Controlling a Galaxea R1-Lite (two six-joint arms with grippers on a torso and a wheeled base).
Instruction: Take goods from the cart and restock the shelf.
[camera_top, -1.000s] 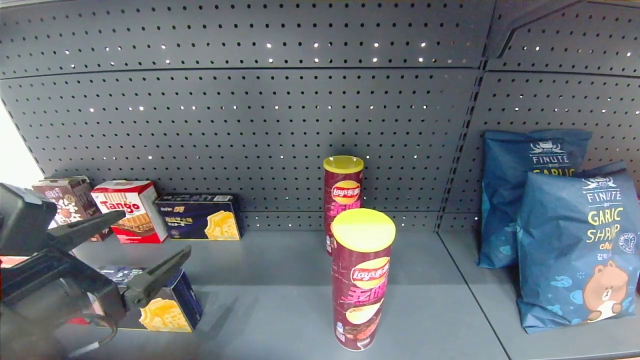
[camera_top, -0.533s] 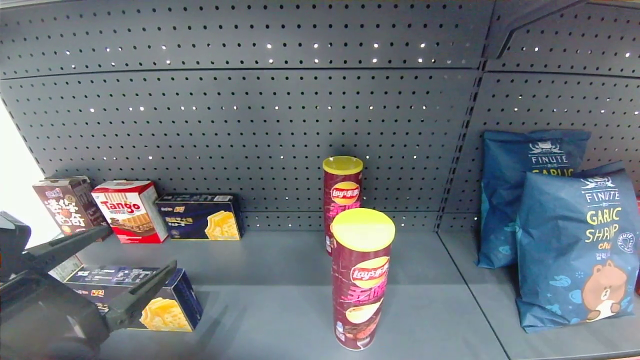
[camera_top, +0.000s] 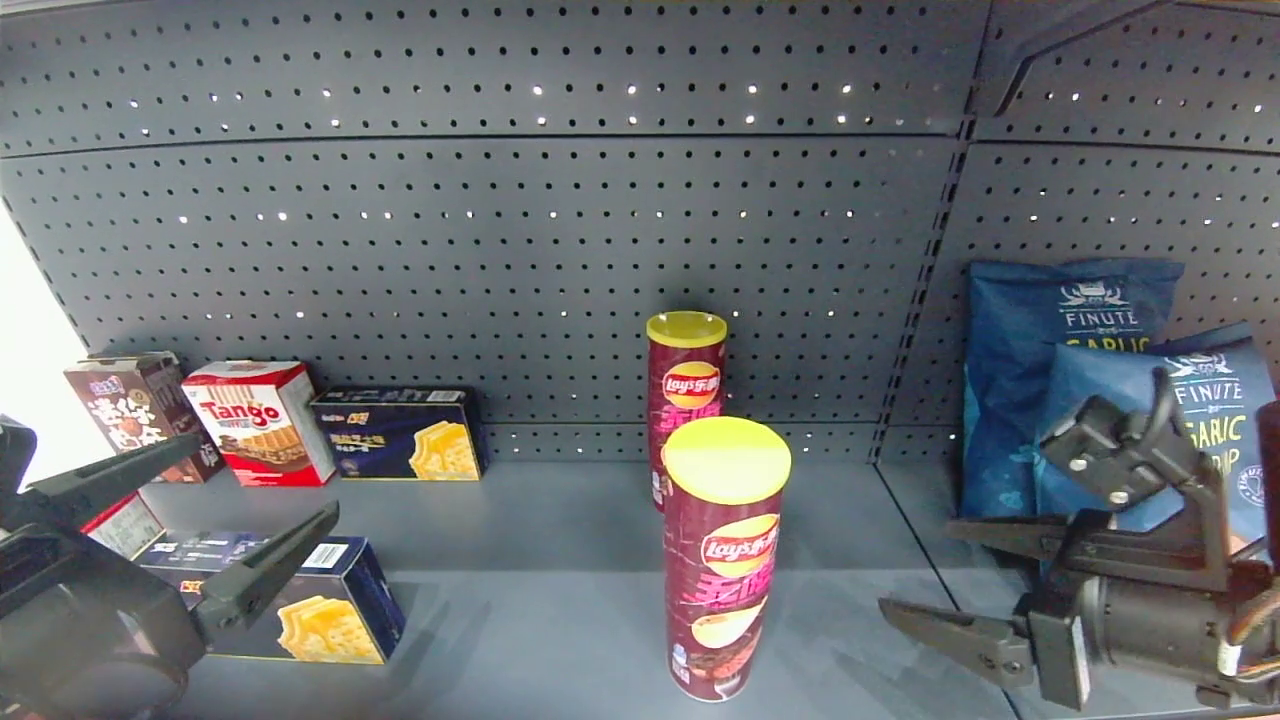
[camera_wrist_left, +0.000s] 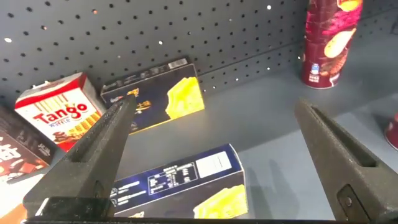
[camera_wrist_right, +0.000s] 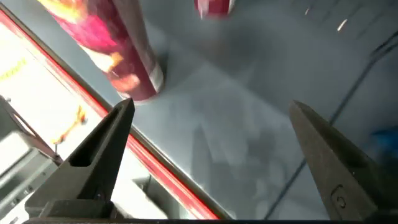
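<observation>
On shelf (camera_top: 560, 520), left claw (camera_top: 268, 475) seen spread open over navy wafer box (camera_top: 330, 620); two chip cans (camera_top: 725, 555) stood upright mid-shelf; right claw (camera_top: 918, 568) seen open, empty, near blue snack bags (camera_top: 1060, 340).

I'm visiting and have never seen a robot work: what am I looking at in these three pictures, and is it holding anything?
It is a two-armed robot facing a shop shelf. The wide picture comes from a camera on its head; the other two come from cameras on its wrists, looking along each tool's two fingers. The left tool is open by a blue box; the right tool is open near the front chip can. Both hold nothing. Blue snack bags stand on the right.
</observation>
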